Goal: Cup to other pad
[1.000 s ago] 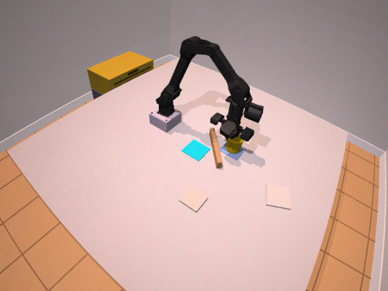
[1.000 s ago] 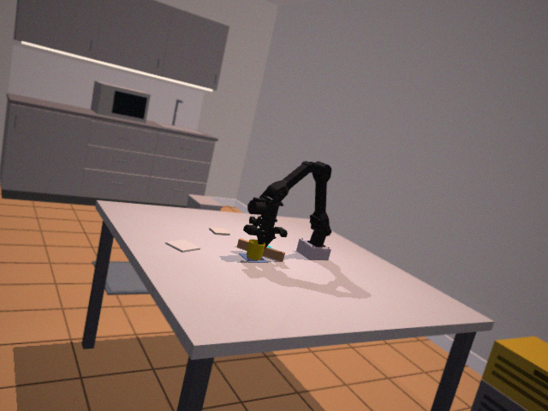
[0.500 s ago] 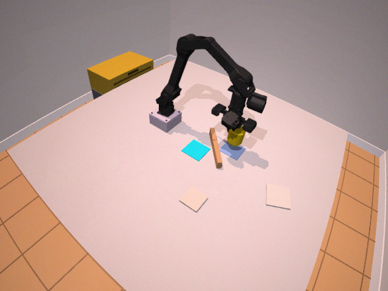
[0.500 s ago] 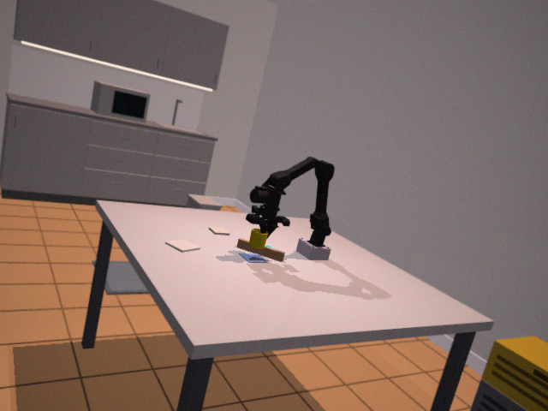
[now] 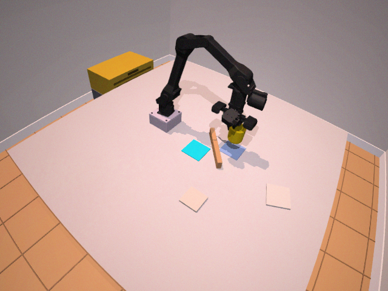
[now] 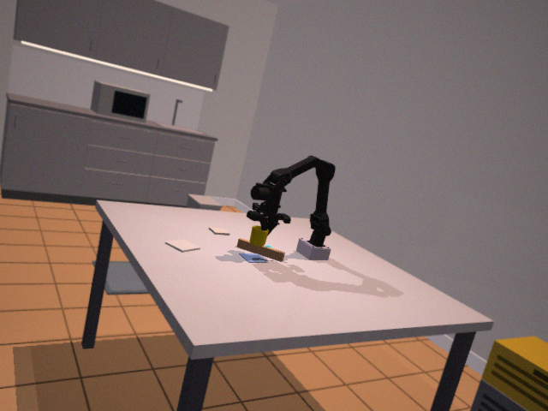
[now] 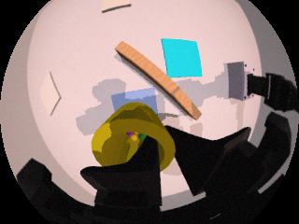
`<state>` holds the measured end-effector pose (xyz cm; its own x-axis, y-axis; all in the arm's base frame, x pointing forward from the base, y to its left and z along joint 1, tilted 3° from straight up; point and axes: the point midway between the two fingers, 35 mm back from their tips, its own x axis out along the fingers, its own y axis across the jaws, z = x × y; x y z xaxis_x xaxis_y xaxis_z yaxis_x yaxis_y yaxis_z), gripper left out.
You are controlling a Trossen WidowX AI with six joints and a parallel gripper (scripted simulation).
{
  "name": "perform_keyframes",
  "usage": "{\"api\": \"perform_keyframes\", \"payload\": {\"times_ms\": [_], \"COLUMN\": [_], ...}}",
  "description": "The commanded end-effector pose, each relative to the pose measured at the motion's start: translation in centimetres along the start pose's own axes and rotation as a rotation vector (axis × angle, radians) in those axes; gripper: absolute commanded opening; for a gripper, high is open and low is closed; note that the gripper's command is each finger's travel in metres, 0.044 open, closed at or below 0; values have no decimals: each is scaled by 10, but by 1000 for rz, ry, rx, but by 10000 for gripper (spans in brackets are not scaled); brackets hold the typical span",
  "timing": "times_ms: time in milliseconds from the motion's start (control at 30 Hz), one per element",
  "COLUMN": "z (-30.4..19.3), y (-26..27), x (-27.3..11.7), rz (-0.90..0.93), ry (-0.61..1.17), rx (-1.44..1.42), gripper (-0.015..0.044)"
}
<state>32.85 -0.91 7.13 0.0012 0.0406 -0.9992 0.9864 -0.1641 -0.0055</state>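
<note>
Gripper (image 5: 235, 124) is clamped on the yellow cup (image 5: 236, 134) — fingers pinch its rim, one inside and one outside in the wrist view. The cup sits right of centre in the top view, lifted clear of the blue pad (image 5: 233, 151), with its shadow on the pad just below it. It looks roughly upright; marbles (image 7: 135, 136) show as small coloured dots inside, seen in the wrist view only. A wooden bar (image 5: 215, 147) lies flat between the blue pad and the cyan pad (image 5: 196, 150), which is left of the bar, well apart from the cup. Two pale tiles (image 5: 193, 199) (image 5: 277, 195) sit lower in the frame, nearer the table (image 5: 125, 219) edge. Arm base (image 5: 165, 119) is upper left of the pads — a yellow box (image 5: 119, 71) is off the table at the upper left.
</note>
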Motion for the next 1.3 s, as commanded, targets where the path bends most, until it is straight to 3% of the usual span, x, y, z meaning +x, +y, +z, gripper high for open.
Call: {"api": "perform_keyframes", "payload": {"times_ms": [0, 1267], "z": [0, 48], "y": [0, -51], "x": [1, -2], "rz": [-1, -2], "ry": [0, -1], "rx": [0, -4], "gripper": [0, 0]}}
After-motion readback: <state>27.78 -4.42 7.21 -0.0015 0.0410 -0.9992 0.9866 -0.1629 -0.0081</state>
